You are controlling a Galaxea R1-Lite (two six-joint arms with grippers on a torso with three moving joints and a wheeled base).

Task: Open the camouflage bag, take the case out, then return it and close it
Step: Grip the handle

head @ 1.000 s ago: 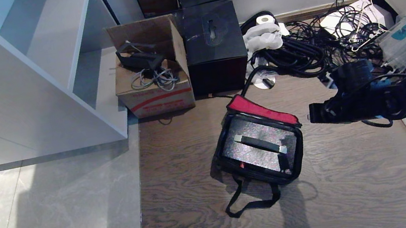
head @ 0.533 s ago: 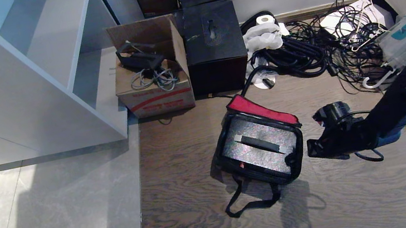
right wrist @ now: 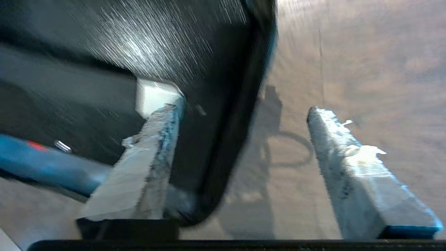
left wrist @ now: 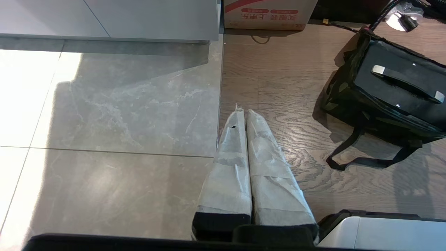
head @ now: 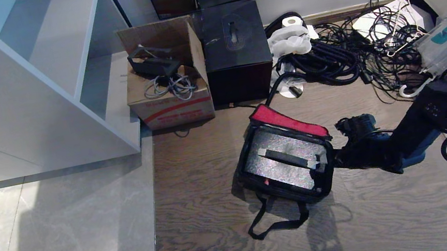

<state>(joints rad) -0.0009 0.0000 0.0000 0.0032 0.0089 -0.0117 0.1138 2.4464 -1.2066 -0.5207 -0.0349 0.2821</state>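
The camouflage bag lies open on the wood floor, its red-edged lid folded back. Inside it sits the case, speckled top up, black bar handle with white ends. My right gripper is low at the bag's right edge and open. In the right wrist view the right gripper straddles the bag's wall: one finger is over the case by the handle's white end, the other over bare floor. My left gripper hangs shut, left of the bag.
Behind the bag stand a cardboard box and a taller black box. A tangle of black cables covers the floor at the back right. A white shelf unit fills the left. The bag's strap loop trails toward me.
My right arm has dropped from well above the floor and swung left to the bag's right edge. The bag, the case and the left arm have not moved.
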